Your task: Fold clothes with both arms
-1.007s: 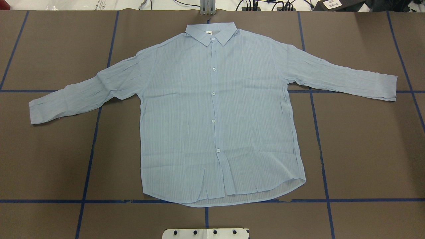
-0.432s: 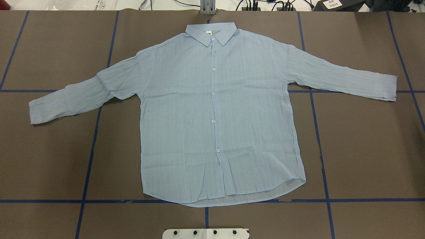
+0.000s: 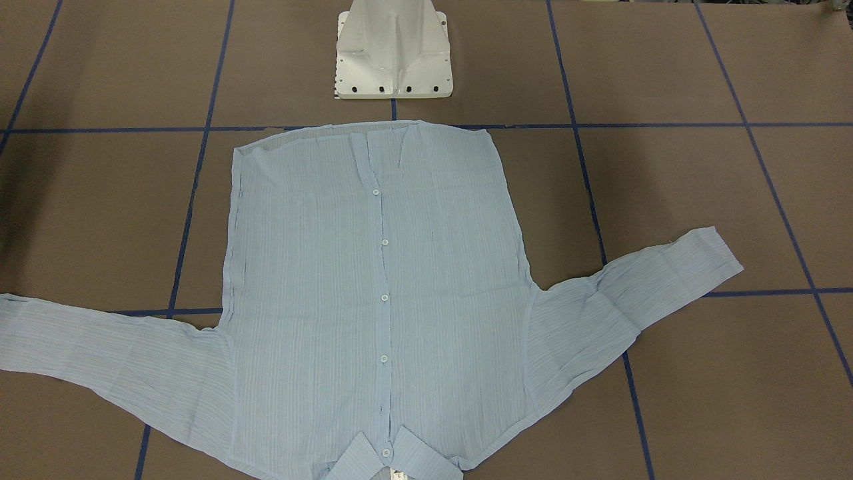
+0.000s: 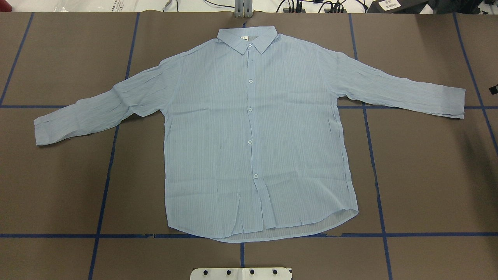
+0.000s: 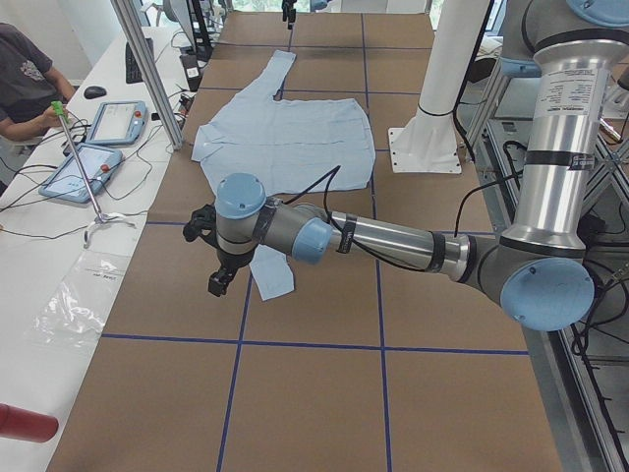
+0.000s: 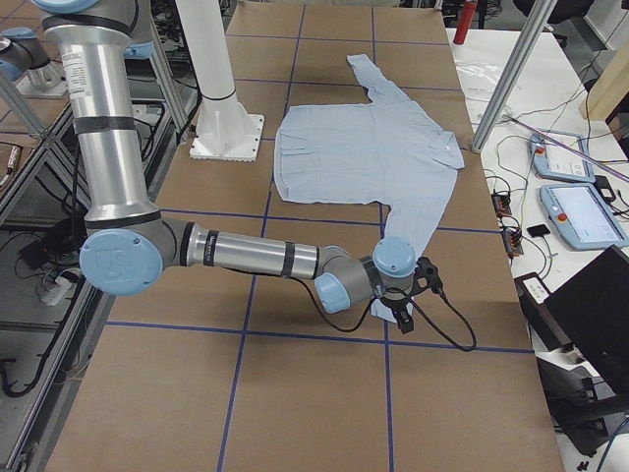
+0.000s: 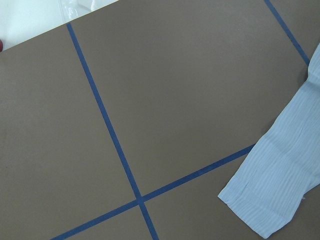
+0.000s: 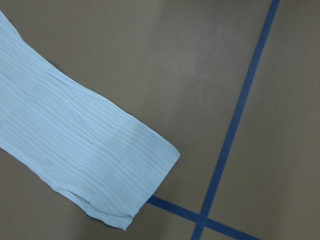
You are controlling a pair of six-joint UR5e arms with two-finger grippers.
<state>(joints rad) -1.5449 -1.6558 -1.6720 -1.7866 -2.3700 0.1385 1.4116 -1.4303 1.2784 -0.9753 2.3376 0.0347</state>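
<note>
**Fingers.** The left fingers (image 5: 214,286) show only in the side camera. They point down above the surface (image 4: 428,175), just beside the left cuff (image 7: 260,210). They stand wide open, and I see nothing hanging from them. The right fingers (image 6: 406,323) point down in the same way by the right cuff (image 8: 130,175). Only a dark sliver enters the overhead view at its right edge, but they are wide open too. Neither wrist camera shows its own fingers. Each looks down on a cuff lying flat, with no contact evident.

**Arms.** The left arm (image 5: 393,236) and the right arm (image 6: 246,254) reach far outward. I judge they are staged this way so that both sleeve ends can be taken together.

**Shirt.** The shirt (image 4: 253,136) lies flat in the middle of the surface, buttoned and front up.
- The hem is near the white pedestal base (image 3: 393,60).
- The collar (image 4: 247,37) is towards the far edge.
- The sleeves are spread to either side across the blue tape lines (image 4: 105,175).

I take this spread layout to be there to give clean edges for a symmetric fold.

**Progress.** No fold has been made, so the task is at its start.

**Risk.** The fabric looks thin and crinkly. A pinch may catch only the top layer, or drag the sleeve and skew the body.
</note>
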